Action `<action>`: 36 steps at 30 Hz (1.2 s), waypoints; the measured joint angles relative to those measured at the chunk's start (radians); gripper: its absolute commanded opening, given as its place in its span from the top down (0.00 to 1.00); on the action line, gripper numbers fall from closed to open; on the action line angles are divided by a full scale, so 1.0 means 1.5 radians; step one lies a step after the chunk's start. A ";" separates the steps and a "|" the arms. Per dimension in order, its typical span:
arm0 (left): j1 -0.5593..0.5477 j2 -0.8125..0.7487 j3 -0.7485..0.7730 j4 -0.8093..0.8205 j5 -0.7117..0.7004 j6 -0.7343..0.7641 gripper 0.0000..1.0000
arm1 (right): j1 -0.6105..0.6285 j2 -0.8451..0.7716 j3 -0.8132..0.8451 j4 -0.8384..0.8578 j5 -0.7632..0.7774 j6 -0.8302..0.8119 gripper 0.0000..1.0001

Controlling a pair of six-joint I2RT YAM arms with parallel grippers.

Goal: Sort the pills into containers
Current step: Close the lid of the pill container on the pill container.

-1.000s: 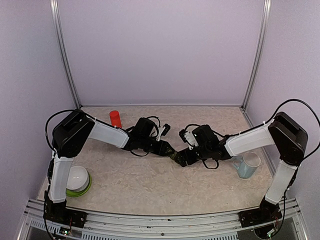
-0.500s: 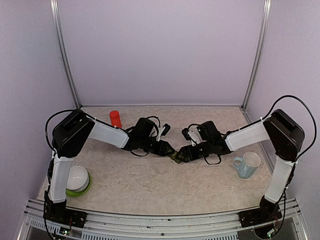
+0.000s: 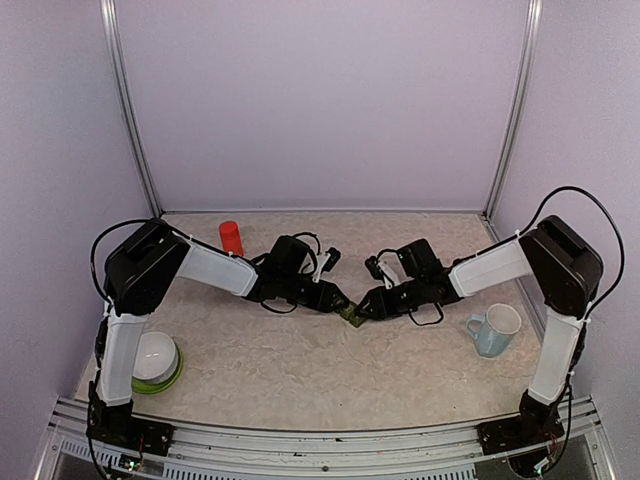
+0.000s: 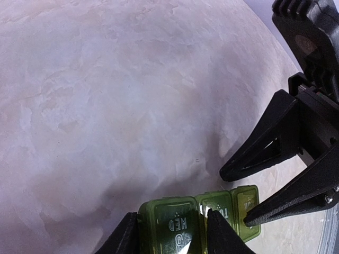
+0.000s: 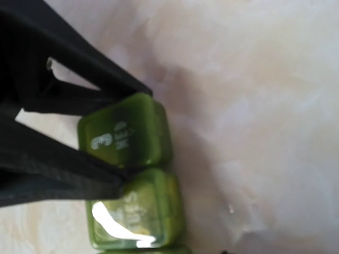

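The containers (image 3: 352, 316) are a dark green strip of three joined square compartments lying mid-table, lids down and marked WED, TUE and MON (image 4: 212, 214). My left gripper (image 3: 341, 303) is shut on the WED end, one finger on each side (image 4: 172, 235). My right gripper (image 3: 366, 309) comes from the opposite side. In the left wrist view its jaws (image 4: 234, 197) are closed around the MON end, the lower fingertip on the lid. The right wrist view shows the strip (image 5: 132, 174) close up with the left fingers (image 5: 58, 174) across it. No pills are in view.
An orange-red bottle (image 3: 231, 238) stands at the back left. A pale blue mug (image 3: 493, 330) sits at the right, close to the right forearm. A white bowl on a green plate (image 3: 155, 357) lies at the front left beside the left arm's base.
The right gripper has stayed at the strip, and its jaws have closed from wide apart onto the end compartment. The left arm and the strip have stayed put.
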 measured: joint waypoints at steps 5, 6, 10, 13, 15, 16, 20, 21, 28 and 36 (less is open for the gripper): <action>0.000 0.000 -0.001 0.001 0.000 0.000 0.59 | -0.002 0.005 0.006 -0.003 -0.017 0.003 0.71; 0.000 0.000 -0.001 0.001 0.000 0.000 0.59 | -0.002 0.006 0.006 -0.003 -0.021 0.005 0.73; 0.000 0.000 -0.001 0.001 0.000 0.000 0.59 | -0.004 0.006 0.007 -0.002 -0.027 0.007 0.78; 0.000 0.000 -0.001 0.001 0.000 0.000 0.59 | -0.010 0.008 0.007 0.002 -0.035 0.010 0.83; 0.000 0.000 -0.001 0.002 0.000 0.000 0.59 | -0.016 0.010 0.005 0.011 -0.046 0.013 0.83; 0.000 0.000 -0.001 0.003 0.000 0.000 0.59 | -0.019 0.012 0.005 0.014 -0.052 0.014 0.83; 0.000 0.000 -0.002 0.003 0.000 0.000 0.59 | -0.024 0.018 0.001 0.029 -0.071 0.019 0.72; 0.000 0.000 -0.002 0.003 0.000 0.001 0.59 | -0.024 0.018 0.000 0.030 -0.072 0.021 0.69; 0.000 -0.007 -0.010 0.001 0.000 0.001 0.53 | -0.024 0.019 -0.002 0.026 -0.070 0.018 0.49; 0.000 -0.029 -0.021 -0.021 -0.007 0.005 0.26 | -0.024 0.015 -0.002 0.030 -0.083 -0.006 0.40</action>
